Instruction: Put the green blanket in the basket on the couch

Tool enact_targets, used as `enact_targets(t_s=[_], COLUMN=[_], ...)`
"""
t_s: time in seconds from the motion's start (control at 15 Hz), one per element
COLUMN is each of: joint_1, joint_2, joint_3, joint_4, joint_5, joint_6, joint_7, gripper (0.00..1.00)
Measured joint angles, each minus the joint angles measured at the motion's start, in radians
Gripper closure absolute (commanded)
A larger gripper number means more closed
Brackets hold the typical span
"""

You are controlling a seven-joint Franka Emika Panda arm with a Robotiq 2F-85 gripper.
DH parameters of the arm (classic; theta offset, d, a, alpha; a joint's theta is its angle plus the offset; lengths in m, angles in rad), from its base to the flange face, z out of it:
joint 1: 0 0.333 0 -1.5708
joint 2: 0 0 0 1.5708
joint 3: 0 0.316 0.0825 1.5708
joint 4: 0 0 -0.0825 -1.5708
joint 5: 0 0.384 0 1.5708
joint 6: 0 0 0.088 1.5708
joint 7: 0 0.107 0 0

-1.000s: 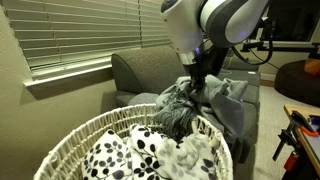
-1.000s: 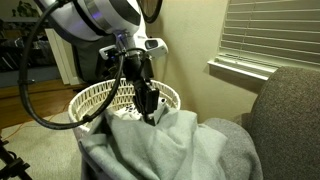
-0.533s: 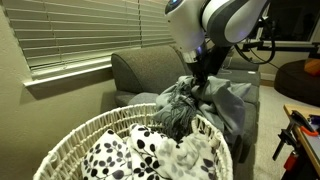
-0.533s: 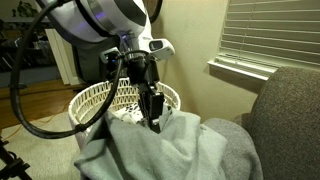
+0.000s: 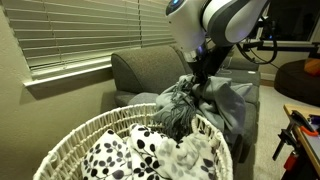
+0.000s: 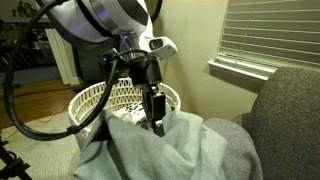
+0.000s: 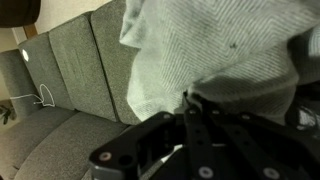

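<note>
The green blanket (image 5: 200,100) hangs in rumpled folds from my gripper (image 5: 198,76), which is shut on a bunch of it above the couch (image 5: 140,70). Seen from the opposite side in an exterior view, the gripper (image 6: 156,122) pinches the top of the blanket (image 6: 170,150), which drapes down over the foreground. The white wicker basket (image 5: 75,135) stands near the camera; the blanket's lower edge rests against its far rim. In the wrist view the blanket (image 7: 210,50) fills the upper right, caught between the dark fingers (image 7: 190,105).
A white cloth with black spots (image 5: 130,155) lies inside the basket. Window blinds (image 5: 60,30) hang behind the couch. The grey couch cushions (image 7: 70,70) show in the wrist view. An orange object (image 5: 290,140) sits at the right edge.
The gripper with the blanket has shifted slightly away from the basket; the blanket's folds have moved a little with it.
</note>
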Motion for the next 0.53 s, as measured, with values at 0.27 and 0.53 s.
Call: enact_targets(t_s=[0.27,0.53], joint_1=[-0.005,-0.008], joint_2=[0.0,0.0], joint_3=[-0.003,-0.006], joint_4=[0.001,0.002], joint_5=[-0.017,-0.038], joint_6=[-0.024,-0.05], joint_7=[0.053,0.107], gripper=[0.99,0.72])
